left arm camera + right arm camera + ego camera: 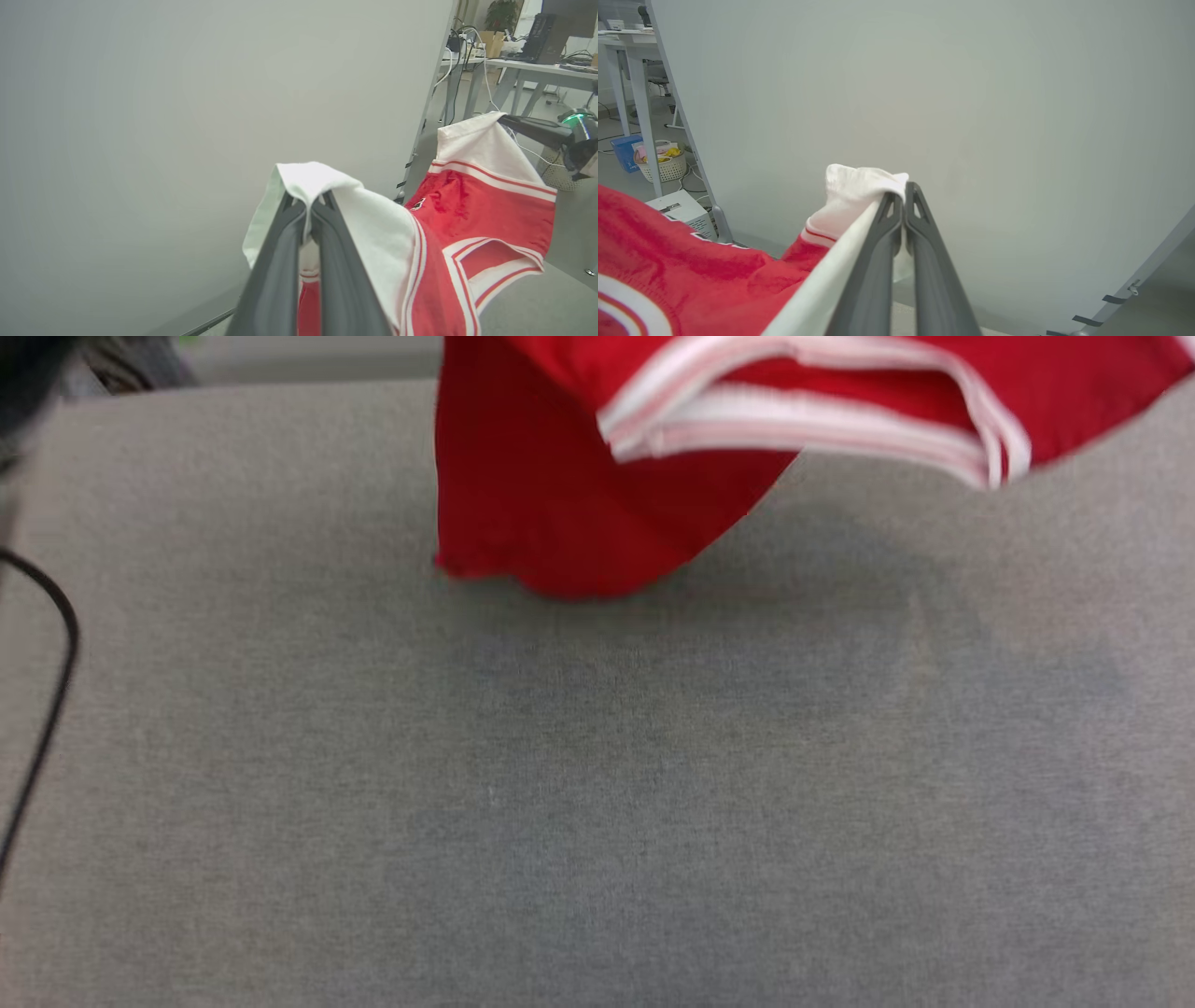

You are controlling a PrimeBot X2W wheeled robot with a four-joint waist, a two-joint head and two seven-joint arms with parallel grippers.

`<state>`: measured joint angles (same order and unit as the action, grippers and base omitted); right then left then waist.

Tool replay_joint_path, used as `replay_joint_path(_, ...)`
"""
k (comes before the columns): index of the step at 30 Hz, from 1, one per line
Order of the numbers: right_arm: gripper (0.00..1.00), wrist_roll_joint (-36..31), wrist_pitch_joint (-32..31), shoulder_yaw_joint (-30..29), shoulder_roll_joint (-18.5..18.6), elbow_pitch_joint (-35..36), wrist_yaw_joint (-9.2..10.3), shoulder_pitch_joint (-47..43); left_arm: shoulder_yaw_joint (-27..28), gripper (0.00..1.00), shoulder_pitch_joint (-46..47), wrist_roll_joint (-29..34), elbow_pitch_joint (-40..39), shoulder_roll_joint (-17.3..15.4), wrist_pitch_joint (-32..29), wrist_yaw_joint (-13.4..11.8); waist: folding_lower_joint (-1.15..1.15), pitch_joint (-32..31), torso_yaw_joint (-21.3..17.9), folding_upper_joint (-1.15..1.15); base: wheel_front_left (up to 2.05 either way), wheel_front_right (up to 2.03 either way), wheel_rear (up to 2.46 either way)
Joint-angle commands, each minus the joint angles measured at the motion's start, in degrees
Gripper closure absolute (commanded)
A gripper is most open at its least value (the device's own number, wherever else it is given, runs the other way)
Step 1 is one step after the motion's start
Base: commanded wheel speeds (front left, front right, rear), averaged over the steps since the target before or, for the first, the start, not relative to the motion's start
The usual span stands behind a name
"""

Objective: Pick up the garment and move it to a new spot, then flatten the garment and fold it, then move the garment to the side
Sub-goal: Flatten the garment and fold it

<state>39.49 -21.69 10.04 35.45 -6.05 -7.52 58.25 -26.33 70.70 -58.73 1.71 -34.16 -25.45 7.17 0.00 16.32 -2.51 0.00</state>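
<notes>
- We are clamping our left gripper point(308, 201) onto one white sleeve of the garment point(472, 219). The fingers are pressing together and cloth is bunching over their tips.
- We are pinching the other white sleeve with our right gripper point(903, 190), and its jaws are likewise closing tight on the fabric.
- We are holding the garment up, spread between both grippers. In the head view its red body and striped trim are hanging at the top edge, over the grey table point(597, 803). We cannot tell whether the lowest fold is touching the surface.
- A black cable point(51, 653) is lying at the table's left side.
- A pale panel point(994, 93) is standing behind the grippers.
</notes>
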Motion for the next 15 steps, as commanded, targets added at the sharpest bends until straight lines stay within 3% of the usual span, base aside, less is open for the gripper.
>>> replay_joint_path(1,1.00,-1.09,-0.26,0.57,-0.53,-1.69,0.03,3.48,-0.16,1.00,3.47,0.94,1.69,0.65,0.24,0.22,0.00,8.05,-1.05,0.00,0.00,0.00,0.00)
replay_joint_path(8,1.00,-4.55,0.82,2.09,-3.20,-12.15,0.03,20.86,-0.48,1.00,19.88,5.41,12.45,3.25,5.11,0.29,0.00,13.68,-1.31,0.00,0.00,0.00,0.00)
replay_joint_path(15,1.00,-7.76,3.61,4.46,-4.44,-20.85,0.03,33.68,-4.40,1.00,29.36,6.30,20.34,4.20,9.45,0.31,0.00,15.03,-0.71,0.00,0.00,0.00,0.00)
